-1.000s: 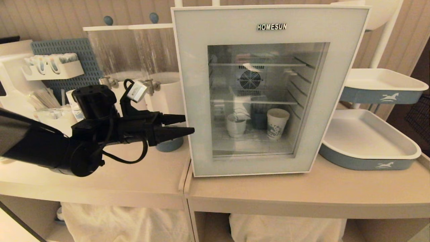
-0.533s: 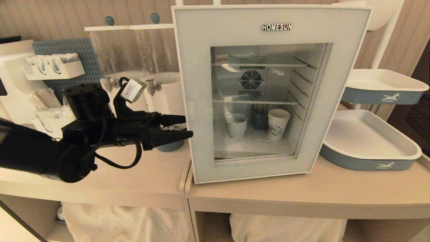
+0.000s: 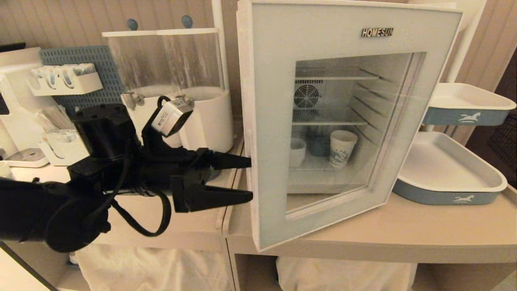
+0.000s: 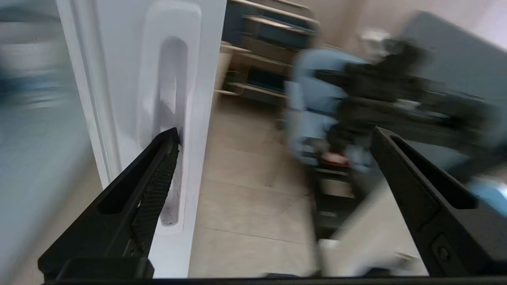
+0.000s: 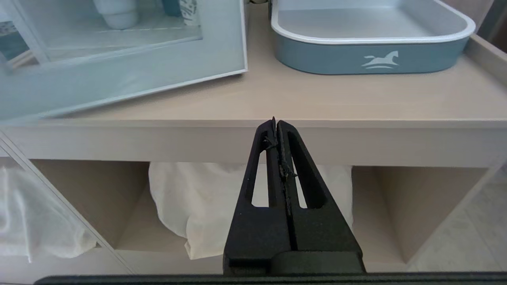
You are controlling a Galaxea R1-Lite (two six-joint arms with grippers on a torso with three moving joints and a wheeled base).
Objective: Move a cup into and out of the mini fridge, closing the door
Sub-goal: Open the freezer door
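Spread wide, my left jaws point(image 3: 250, 180) stand level at the free edge of the door point(image 3: 266, 121), which hangs partly open. The left wrist view shows one finger point(image 4: 158, 166) lodged in the recessed handle slot point(image 4: 172, 130) on that edge, the other clear of it on the outer side. Nothing is grasped between them.

Through the glass, the mini fridge point(image 3: 323, 133) holds three containers on its lowest level. The cup point(image 3: 297, 151), white and squat, stands nearest the opening side. A dark blue container point(image 3: 320, 145) sits behind. A paper cup with blue print point(image 3: 342, 148) stands toward the hinge side. The upper wire shelves appear bare. The cup lies inside, beyond the door, near my left jaws but apart from them.

My right jaws point(image 5: 276, 122) are clenched on nothing, parked low before the worktop point(image 5: 317, 103) edge. A blue-sided tray point(image 5: 372, 59) rests on the worktop beside the fridge.
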